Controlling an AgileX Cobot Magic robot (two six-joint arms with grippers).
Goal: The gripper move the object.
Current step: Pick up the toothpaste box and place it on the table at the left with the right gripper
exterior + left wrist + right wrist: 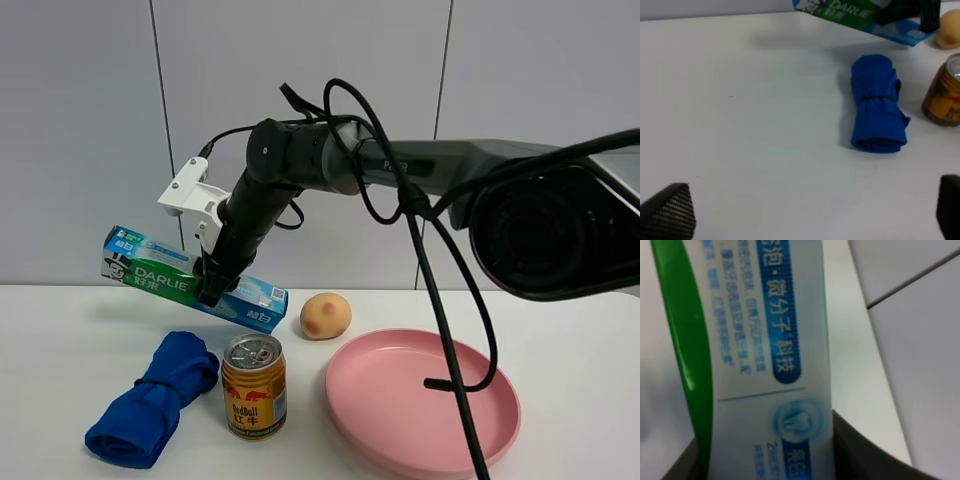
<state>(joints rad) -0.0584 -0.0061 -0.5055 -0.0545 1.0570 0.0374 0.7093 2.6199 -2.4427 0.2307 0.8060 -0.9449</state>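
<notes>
The green and light blue DARLIE toothpaste box (190, 280) hangs tilted in the air above the white table, its left end higher. My right gripper (212, 288) reaches across from the right and is shut on the box near its middle. The box fills the right wrist view (765, 355), held between dark fingers (860, 455). It also shows at the edge of the left wrist view (860, 17). My left gripper (810, 212) hovers over bare table with its fingertips (670, 210) wide apart, holding nothing.
A rolled blue cloth (150, 398) lies at the front left. A gold drink can (254, 386) stands beside it. A peach-coloured round fruit (325, 315) sits behind the can. A pink plate (422, 400) lies at the right. Black cables hang over the plate.
</notes>
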